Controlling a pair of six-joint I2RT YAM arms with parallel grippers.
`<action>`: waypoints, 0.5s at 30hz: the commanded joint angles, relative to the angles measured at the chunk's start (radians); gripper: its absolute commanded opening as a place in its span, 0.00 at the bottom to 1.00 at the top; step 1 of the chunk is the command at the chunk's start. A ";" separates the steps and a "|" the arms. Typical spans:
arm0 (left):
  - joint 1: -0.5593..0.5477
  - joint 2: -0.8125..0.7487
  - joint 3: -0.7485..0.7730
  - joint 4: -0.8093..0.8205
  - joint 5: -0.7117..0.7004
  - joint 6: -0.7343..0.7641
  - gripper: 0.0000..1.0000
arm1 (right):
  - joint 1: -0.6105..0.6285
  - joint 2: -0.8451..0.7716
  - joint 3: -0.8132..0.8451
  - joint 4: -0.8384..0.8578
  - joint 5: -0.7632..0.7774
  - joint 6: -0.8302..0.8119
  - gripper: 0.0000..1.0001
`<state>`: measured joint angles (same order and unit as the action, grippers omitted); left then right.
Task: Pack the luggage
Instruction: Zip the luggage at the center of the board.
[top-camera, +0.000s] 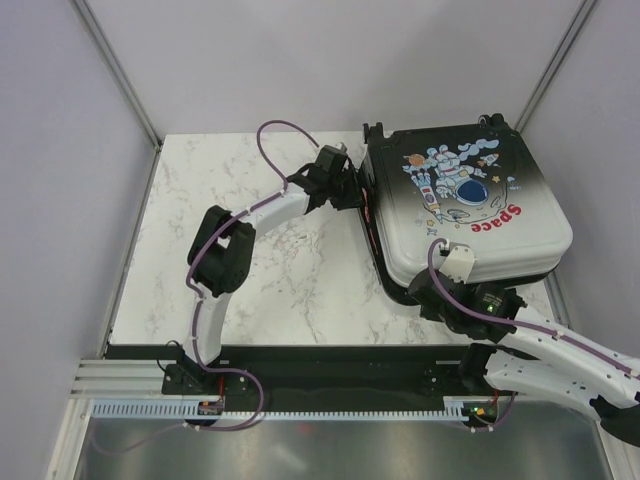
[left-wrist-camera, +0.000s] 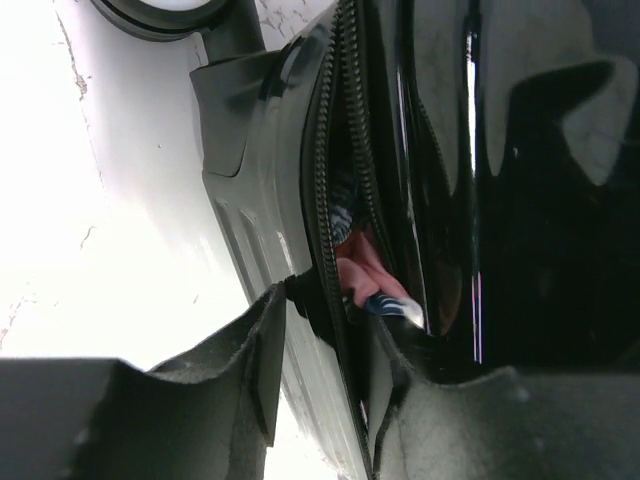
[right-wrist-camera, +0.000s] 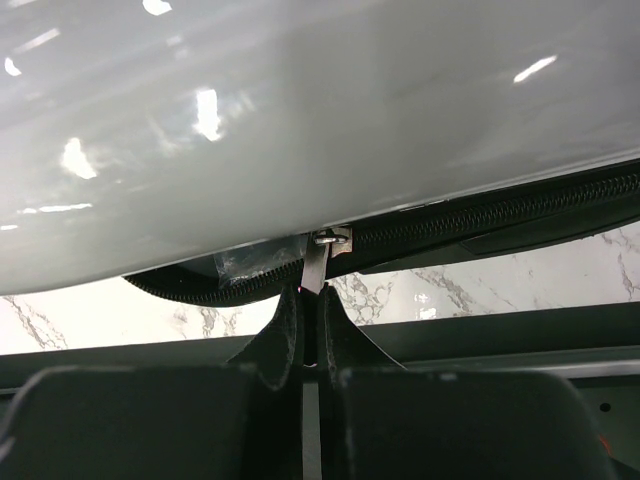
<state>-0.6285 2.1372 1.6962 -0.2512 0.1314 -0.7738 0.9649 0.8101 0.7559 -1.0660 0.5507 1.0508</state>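
Right end effector (right-wrist-camera: 310, 330) pinching luggage (top-camera: 465, 205) zipper pull (right-wrist-camera: 318, 265), left end effector (left-wrist-camera: 325, 330) at seam (left-wrist-camera: 335, 180)

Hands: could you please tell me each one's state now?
Left hand: straddling luggage zip seam; grip cannot be told.
Right hand: closed on zipper pull.

The luggage (top-camera: 465, 205) lies flat on the right rear part of the tabletop (top-camera: 270, 270); the left fingers (left-wrist-camera: 235, 360) are at its left edge, one on each side of the zip seam (left-wrist-camera: 335, 200), closing on the edge of one of the two halves; cloth (left-wrist-camera: 360, 270) sits inside the gap between them; the right fingers (right-wrist-camera: 285, 325) are at the near edge, under the lid's overhang, pinched on the zip pull (right-wrist-camera: 317, 262), which hangs from the seam just above them.
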 joint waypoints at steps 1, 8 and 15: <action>-0.013 0.069 0.052 0.009 -0.007 0.022 0.33 | -0.003 0.020 -0.021 0.029 0.045 0.002 0.00; -0.013 0.026 -0.031 0.047 -0.010 0.047 0.02 | -0.005 0.031 -0.029 0.037 0.045 0.008 0.00; 0.004 -0.144 -0.249 0.136 -0.078 0.054 0.02 | -0.003 0.064 -0.044 0.092 0.037 -0.021 0.00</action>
<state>-0.6258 2.0811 1.5719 -0.1238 0.0940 -0.7963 0.9653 0.8246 0.7521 -1.0470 0.5625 1.0485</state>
